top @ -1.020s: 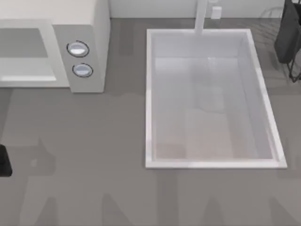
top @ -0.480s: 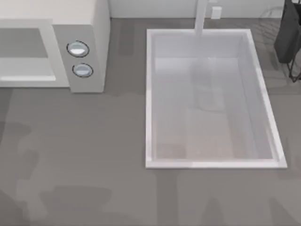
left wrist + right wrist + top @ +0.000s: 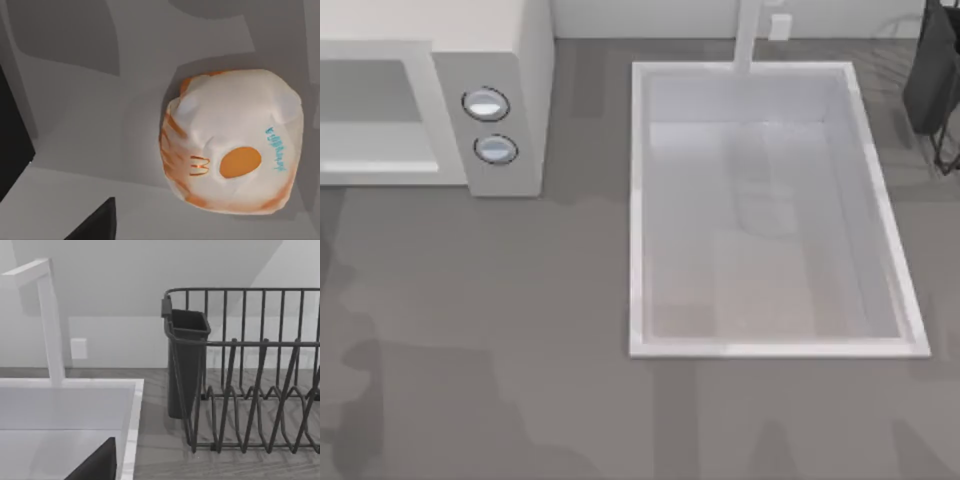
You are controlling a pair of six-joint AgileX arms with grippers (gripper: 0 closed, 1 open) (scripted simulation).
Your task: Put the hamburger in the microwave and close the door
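Grey counter [image 3: 500, 300] carries the microwave [image 3: 490, 60] at top left, the hamburger [image 3: 232, 142] lies below my left wrist, claw state untold, so a blind descent risks nudging it aside.

The hamburger [image 3: 232, 142] wrapper bears an orange arched "M" logo; its blue lettering is unreadable.

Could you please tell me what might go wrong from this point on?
1. The hamburger is rounded, in a smooth wrapper, and lies beneath the left claw; an off-centre grip might let it slip or roll.
2. The microwave cavity opens at the table's far left edge, so the carry could clip its frame.
The right claw is parked near the dish rack.
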